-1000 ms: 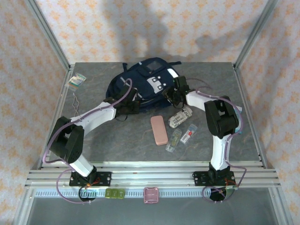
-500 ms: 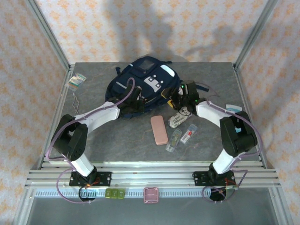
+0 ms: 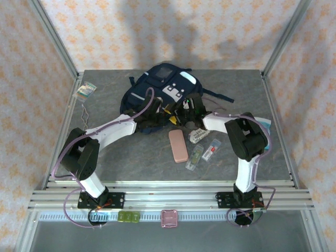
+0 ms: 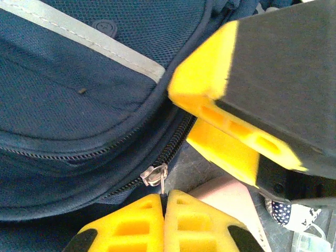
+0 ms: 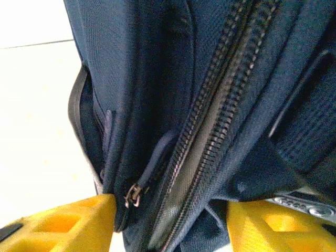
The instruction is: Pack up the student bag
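Left pincer (image 3: 160, 114) and right pincer (image 3: 181, 111) meet at the near edge of the student bag (image 3: 157, 89) in the overhead view. The bag is a navy backpack with pale patches, lying toward the far middle of the grey desk (image 3: 131, 157). Both arms bend inward from their bases to reach it. Just nearer than the bag lie a pink case (image 3: 178, 145), a patterned roll (image 3: 201, 132) and two clear packets (image 3: 203, 153), close together. A small packet (image 3: 85, 90) sits well apart by the far left corner.

From the left wrist, the left pincer's yellow fingers (image 4: 131, 220) are pressed flat together. The thin tab of a metal zip pull (image 4: 154, 175) runs down into the seam between their tips, so they look clamped on it. The pull sits on a curved zip in the navy fabric, below a grey stripe (image 4: 94, 39). The right pincer comes in from the upper right, one yellow finger above the other with a gap between, right at the zip. The pink case and a bit of the patterned roll peek out beneath it.

From the right wrist, the right pincer's two fingers (image 5: 68, 223) stand apart at a middling spread. A fold of the bag's zippered edge fills the space between them (whether they squeeze it, I cannot tell). A small metal slider (image 5: 132, 195) hangs just beside the finger on the left of that view, next to a long line of zip teeth (image 5: 220, 115).
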`<state>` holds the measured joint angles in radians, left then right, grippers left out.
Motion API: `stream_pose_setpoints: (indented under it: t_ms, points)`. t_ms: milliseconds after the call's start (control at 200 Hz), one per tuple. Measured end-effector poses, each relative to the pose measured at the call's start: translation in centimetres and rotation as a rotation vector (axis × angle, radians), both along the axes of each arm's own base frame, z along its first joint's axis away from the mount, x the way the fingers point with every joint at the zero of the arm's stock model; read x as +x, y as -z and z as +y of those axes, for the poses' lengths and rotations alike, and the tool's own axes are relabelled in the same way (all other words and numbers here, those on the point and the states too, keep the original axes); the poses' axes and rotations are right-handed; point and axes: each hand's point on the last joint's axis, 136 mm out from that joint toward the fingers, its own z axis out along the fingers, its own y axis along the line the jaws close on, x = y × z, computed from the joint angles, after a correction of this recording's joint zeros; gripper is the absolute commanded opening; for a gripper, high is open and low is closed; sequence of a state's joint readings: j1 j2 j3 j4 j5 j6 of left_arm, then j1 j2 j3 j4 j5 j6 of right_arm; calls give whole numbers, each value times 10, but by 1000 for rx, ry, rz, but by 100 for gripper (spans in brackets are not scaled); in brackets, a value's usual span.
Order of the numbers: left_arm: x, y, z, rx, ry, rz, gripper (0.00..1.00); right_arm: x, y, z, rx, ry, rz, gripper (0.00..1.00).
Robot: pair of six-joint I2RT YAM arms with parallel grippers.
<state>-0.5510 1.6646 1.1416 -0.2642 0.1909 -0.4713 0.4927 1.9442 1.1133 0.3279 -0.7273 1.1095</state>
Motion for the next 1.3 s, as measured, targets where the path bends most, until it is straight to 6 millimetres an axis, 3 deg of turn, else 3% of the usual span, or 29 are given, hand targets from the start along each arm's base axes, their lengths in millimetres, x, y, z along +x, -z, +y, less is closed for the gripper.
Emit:
stream_pose_setpoints:
  t_ms: [70,185,591,621,761,816,856,936,1016,1256,1301]
  points:
    - [1,1,2,5,-7,-4,0,5,2,4,14,6,6,17]
    - [1,6,7,29,-24,-5,0,8,5,8,37,16,26,3]
    - [3,6,48,149,-87,-74,0,-1,2,-3,70,15,6,0]
    - [6,4,62,178,-121,-86,0,0,1,-6,66,18,3,0]
    - [16,3,163,323,-366,-83,0,10,7,-37,42,67,17,0]
    - [16,3,183,359,-413,-76,0,12,9,-44,38,74,20,0]
    - [15,4,187,370,-421,-72,0,12,10,-46,36,73,21,0]
    - [13,6,180,360,-398,-61,0,12,10,-45,34,65,18,0]
    - [10,6,163,322,-352,-56,20,11,9,-45,33,59,13,0]
    - [-1,-20,74,138,-127,-133,42,11,-2,-38,77,28,1,0]
    - [-1,-24,63,106,-99,-147,42,12,-6,-36,94,24,-1,0]
